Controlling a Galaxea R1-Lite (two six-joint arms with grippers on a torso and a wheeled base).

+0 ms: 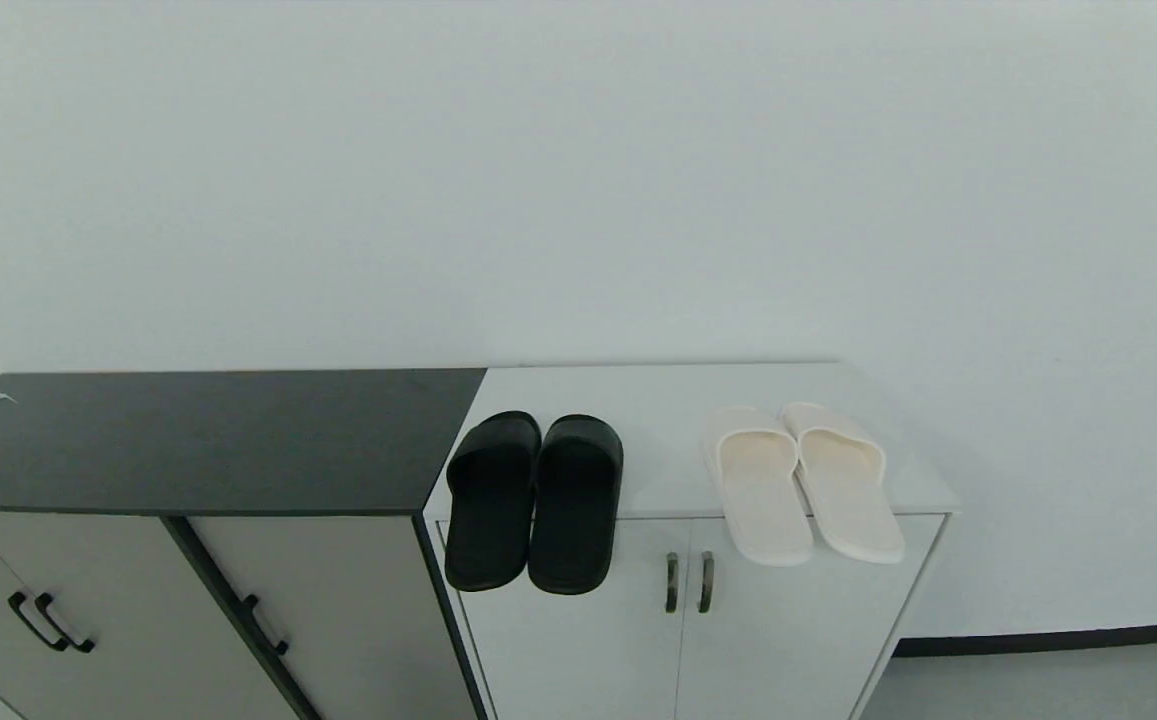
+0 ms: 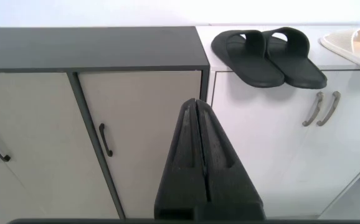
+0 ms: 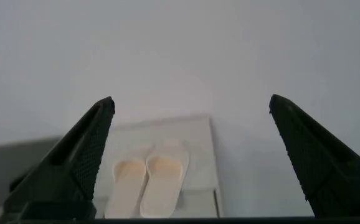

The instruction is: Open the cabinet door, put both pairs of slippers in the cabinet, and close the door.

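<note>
Pale flooring (image 1: 1038, 690) is showing at the foot of the white cabinet (image 1: 578, 650) as the robot is facing it at the opening stage of the job. Its left gripper (image 2: 197, 104) is hanging before the cabinet fronts with its fingers pressed together on nothing, while the right gripper (image 3: 191, 106) is holding its fingers spread wide and empty, aiming toward the white slippers (image 3: 146, 183). Both cabinet doors are standing shut, their paired handles (image 1: 688, 582) meeting at the middle seam, so the door-opening step appears to be the one in hand. Next, by this reading, a gripper is needing to part its fingers, close around one handle and swing that door outward, keeping clear of the overhanging heels. On top, the black slippers (image 1: 535, 500) are lying side by side near the left edge, beside the dark-topped cabinet (image 1: 198, 440), and the white slippers are lying well apart to the right, both pairs jutting past the front edge. Behind, a bare wall (image 1: 578, 180) is closing the scene.
</note>
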